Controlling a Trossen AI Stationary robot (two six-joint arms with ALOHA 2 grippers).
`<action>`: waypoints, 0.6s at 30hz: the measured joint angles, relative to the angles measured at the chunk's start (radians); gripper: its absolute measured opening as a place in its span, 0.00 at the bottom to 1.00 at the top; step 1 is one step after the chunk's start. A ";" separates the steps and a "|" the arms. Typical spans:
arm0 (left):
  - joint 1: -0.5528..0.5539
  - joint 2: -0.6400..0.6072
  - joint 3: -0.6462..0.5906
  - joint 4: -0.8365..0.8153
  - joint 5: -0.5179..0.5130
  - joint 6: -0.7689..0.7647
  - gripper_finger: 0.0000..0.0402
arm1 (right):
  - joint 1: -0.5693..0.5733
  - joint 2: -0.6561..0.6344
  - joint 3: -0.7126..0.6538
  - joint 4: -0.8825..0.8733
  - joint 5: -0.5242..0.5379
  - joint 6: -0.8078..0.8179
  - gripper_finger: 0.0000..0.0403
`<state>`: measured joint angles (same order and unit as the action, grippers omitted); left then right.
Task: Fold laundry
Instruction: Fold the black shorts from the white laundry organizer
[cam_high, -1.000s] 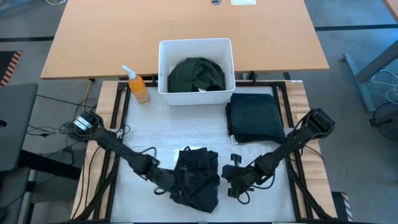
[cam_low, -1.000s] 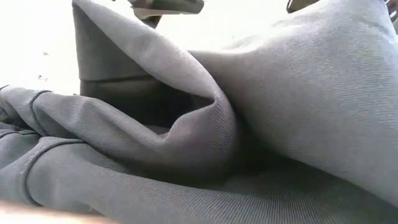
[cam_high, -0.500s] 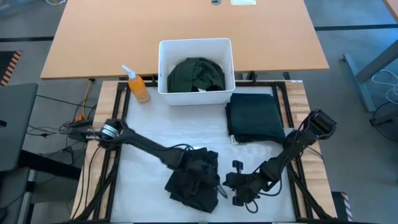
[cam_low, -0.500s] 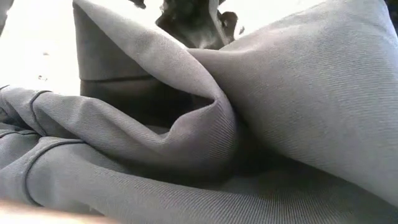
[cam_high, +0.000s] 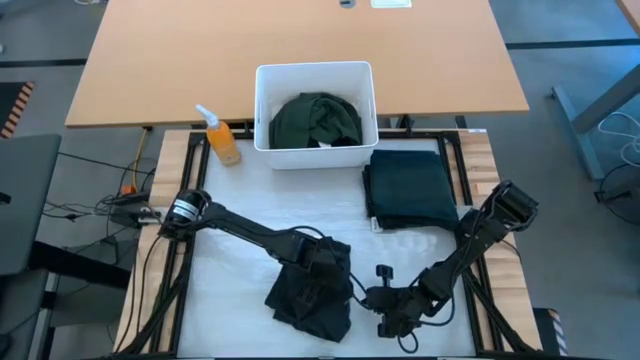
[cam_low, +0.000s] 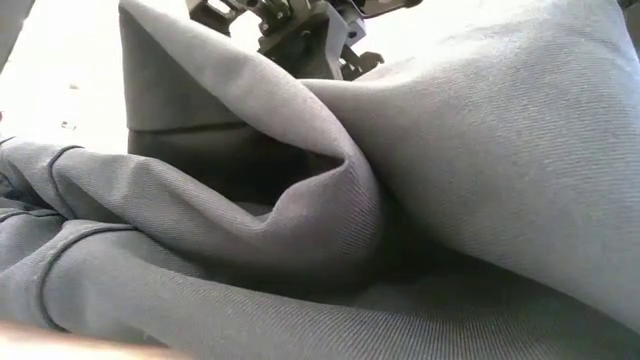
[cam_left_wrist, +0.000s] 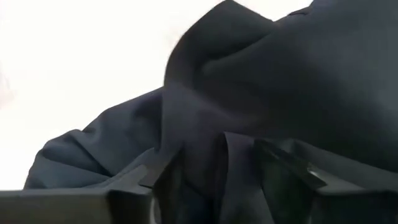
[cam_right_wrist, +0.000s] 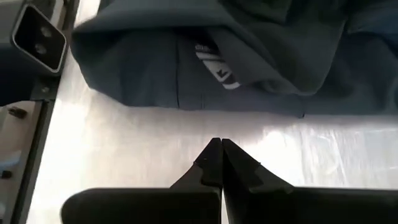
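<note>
While left fingers (cam_high: 322, 272) have moved onto the black garment (cam_high: 310, 295) near the worktop (cam_high: 240, 215) front edge, spread | right fingers (cam_high: 385, 300) pressed together beside | regrasp starting

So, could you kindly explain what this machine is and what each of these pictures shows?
It is a robot with two dark jointed arms at a table, folding laundry. The overhead picture shows everything: the left gripper rests on a crumpled black cloth garment, while the right gripper, empty, is held shut above the bare table beside it. A folded dark green garment lies further back, next to a white plastic bin holding an olive-green garment, with an orange spray bottle nearby. The table-level picture is mostly filled by cloth. The other two come from cameras on the wrists.
</note>
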<state>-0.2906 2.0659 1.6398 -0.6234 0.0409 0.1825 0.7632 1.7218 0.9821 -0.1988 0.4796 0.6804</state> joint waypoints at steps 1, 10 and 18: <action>0.000 0.000 0.000 -0.005 0.004 0.000 0.38 | -0.001 0.000 0.000 0.001 0.008 -0.002 0.05; 0.000 0.000 0.000 -0.017 0.005 -0.003 0.01 | -0.007 0.000 0.000 0.032 0.036 -0.034 0.05; -0.043 -0.103 0.000 -0.131 0.005 -0.053 0.00 | -0.021 0.000 0.000 0.120 0.050 -0.063 0.05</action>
<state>-0.3331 1.9629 1.6394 -0.7544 0.0463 0.1300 0.7418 1.7218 0.9821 -0.0783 0.5293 0.6169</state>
